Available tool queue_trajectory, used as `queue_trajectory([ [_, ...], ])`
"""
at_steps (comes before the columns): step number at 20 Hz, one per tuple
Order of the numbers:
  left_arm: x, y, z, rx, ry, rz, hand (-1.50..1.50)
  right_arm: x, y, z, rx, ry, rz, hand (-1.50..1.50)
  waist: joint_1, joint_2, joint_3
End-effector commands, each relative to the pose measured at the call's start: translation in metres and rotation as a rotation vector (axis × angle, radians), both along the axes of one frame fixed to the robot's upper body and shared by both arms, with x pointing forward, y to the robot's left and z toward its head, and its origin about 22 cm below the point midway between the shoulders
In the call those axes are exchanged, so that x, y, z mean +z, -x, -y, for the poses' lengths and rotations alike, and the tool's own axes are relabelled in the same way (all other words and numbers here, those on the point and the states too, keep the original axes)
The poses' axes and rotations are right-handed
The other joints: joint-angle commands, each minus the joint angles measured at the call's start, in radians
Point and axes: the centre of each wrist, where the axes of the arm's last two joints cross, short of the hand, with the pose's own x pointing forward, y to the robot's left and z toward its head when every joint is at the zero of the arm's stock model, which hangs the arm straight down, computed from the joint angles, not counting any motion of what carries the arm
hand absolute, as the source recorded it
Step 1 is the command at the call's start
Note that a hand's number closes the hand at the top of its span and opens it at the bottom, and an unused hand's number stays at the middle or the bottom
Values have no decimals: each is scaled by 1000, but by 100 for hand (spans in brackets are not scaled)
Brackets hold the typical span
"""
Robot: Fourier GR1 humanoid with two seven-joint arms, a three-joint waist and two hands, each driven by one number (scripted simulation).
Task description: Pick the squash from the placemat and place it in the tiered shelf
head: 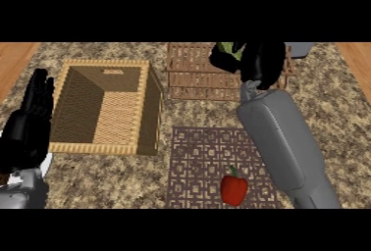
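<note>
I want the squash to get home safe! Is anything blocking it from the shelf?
Nothing visible does. The right hand already holds the squash over the tiered shelf, fingers curled round it. The red pepper lies near the front of the placemat.

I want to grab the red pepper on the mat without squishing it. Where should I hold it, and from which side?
Hold the red pepper around its wide round body, not the thin green stem. Come from above: it lies on the flat mat with open space around it, its stem pointing toward the far side.
</note>
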Motion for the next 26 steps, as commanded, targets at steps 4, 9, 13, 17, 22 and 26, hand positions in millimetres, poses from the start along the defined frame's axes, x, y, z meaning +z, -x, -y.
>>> queue_trajectory([
  [4,-14,-1,11,-26,39,-102,0,-29,-22,7,-52,-120,50,150,-2,8,-11],
  [9,-25,9,11,-19,49,-116,0,-33,-38,20,-9,-164,-29,-150,1,8,-11],
  [13,-21,1,21,-35,37,-102,0,-40,-47,22,33,-202,-32,-150,1,9,-11],
  [17,-22,9,-5,-24,49,-122,0,-16,-47,22,84,-242,56,-150,-5,4,-11],
  [22,-30,2,3,-22,43,-113,0,12,-49,20,90,-343,191,-150,-11,5,-11],
  [26,-31,13,-7,0,42,-110,0,33,-43,40,10,-355,223,-150,-22,-3,-12],
])
